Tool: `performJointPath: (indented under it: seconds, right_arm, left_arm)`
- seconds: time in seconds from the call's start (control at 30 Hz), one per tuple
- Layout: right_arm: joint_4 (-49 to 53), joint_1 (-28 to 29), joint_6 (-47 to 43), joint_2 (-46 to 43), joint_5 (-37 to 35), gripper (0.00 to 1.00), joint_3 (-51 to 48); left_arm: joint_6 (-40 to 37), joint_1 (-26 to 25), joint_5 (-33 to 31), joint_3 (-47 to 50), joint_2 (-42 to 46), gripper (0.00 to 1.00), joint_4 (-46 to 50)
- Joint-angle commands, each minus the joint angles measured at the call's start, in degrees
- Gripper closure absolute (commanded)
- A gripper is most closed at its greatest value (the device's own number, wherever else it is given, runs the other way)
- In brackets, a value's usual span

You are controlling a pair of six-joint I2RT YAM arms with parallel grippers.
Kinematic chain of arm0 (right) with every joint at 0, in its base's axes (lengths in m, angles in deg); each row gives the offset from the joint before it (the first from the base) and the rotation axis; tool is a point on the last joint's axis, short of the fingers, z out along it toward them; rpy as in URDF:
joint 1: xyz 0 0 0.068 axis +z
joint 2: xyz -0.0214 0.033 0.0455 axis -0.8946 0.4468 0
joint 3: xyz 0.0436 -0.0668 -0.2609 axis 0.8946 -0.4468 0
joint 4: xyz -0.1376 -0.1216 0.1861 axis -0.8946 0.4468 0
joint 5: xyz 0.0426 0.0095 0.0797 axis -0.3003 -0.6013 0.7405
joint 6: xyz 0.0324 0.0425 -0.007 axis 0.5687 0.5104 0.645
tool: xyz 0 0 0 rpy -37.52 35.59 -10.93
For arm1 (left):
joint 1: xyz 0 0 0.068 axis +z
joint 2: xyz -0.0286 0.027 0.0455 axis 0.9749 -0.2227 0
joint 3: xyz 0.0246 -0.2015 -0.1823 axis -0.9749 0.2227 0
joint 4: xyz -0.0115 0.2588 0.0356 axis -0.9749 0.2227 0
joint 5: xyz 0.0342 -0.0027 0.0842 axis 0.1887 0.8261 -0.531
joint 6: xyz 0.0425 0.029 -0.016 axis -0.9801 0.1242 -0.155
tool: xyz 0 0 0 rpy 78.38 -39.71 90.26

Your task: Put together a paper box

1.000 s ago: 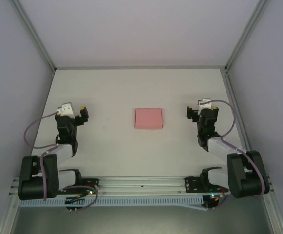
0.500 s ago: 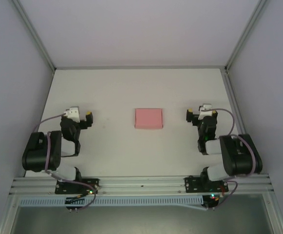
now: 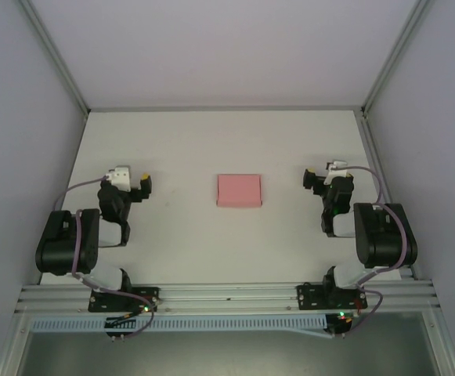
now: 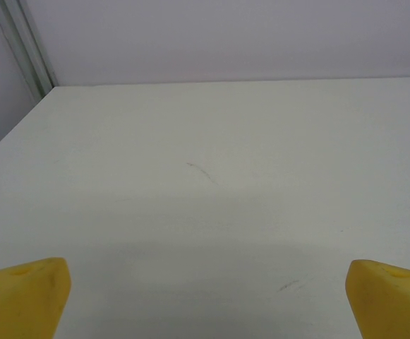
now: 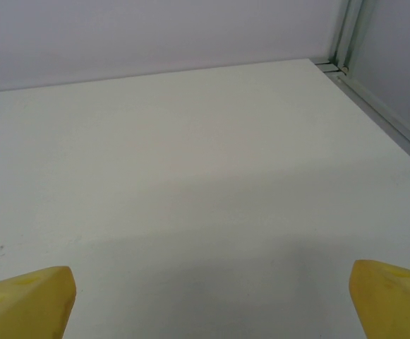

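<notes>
Both my arms have folded back since a moment ago, and their big dark elbows now sit higher off the near rail. My left gripper point(image 3: 129, 182) and right gripper point(image 3: 325, 178) hang over the white table point(image 3: 211, 141), jaws spread wide with nothing in them. The pink paper box point(image 3: 239, 190) rests on the table midway between them, well apart from both.

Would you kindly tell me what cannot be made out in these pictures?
Box: top view, too small to tell folded from flat; flaps unreadable.
Left gripper fingers: left wrist view, cut by bottom edge.
Right gripper fingers: right wrist view, cut by bottom edge.
</notes>
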Motion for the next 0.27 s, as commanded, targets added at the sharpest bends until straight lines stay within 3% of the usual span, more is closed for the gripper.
performJointPath:
  seconds: [0.0,0.23]
  right_arm:
    - [0.6,-0.2,0.8,-0.4,1.3,0.0,0.1]
    - [0.8,-0.2,0.7,-0.5,1.6,0.0,0.2]
  left_arm:
    - [-1.4,-0.4,-0.8,-1.1,0.0,0.0,-0.7]
    - [-1.4,-0.5,-0.9,-1.2,-0.1,0.0,-0.7]
